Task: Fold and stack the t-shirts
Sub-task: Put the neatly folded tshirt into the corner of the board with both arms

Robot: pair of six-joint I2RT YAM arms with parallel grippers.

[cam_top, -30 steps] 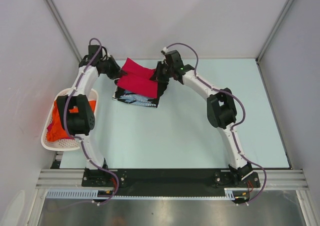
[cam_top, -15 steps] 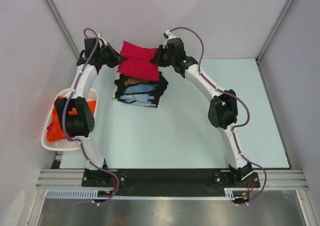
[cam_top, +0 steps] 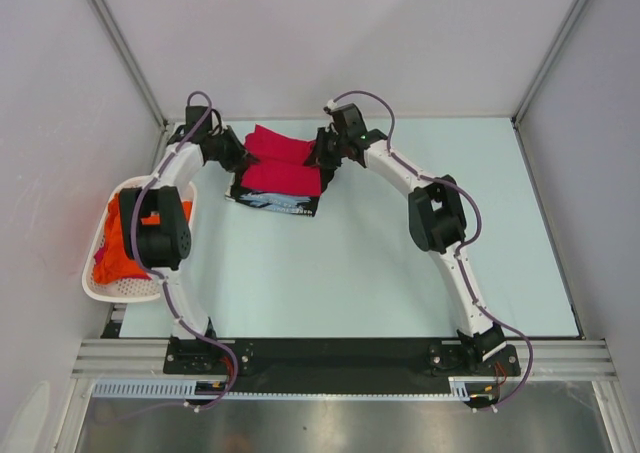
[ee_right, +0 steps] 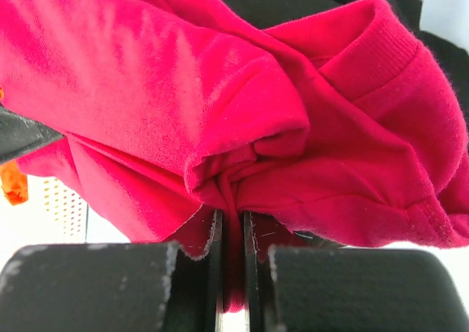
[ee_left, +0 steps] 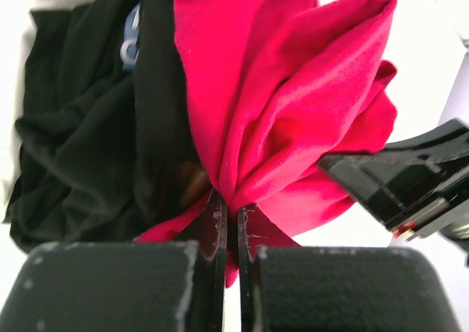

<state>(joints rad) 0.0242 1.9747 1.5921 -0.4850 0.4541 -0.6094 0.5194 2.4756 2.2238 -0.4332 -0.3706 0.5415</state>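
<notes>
1. The red t-shirt (cam_top: 283,163) is folded into a compact bundle. It sits over the black t-shirts (cam_top: 272,201) at the far-left part of the table (cam_top: 400,273).
2. The left gripper (ee_left: 229,216) has its jaws almost together, pinching a gathered edge of red cloth.
3. The right gripper (ee_right: 233,229) is likewise clamped narrow on the opposite edge, near the ribbed collar. Both arms hold the same shirt, one on each side.
4. Done, by my read: the black shirts are folded and piled, with a light-blue print showing along the near edge. I can't tell how many are in the pile, since the red bundle covers most of it.
5. In hand: setting the red shirt on that pile. From the top view it looks down on the stack or close to it, but I can't confirm full contact. It has not been released. The wrist views show the cloth bunched and puffy at both pinch points, so it may need flattening once let go.
6. Left to do: the orange t-shirt (cam_top: 118,248) lies crumpled in the white basket (cam_top: 100,291) at the table's left edge, unfolded. It needs pulling out, spreading, folding and stacking.
7. Estimate: past halfway, with one shirt mid-placement and at least one untouched. Anything under the orange one in the basket is hidden.
</notes>
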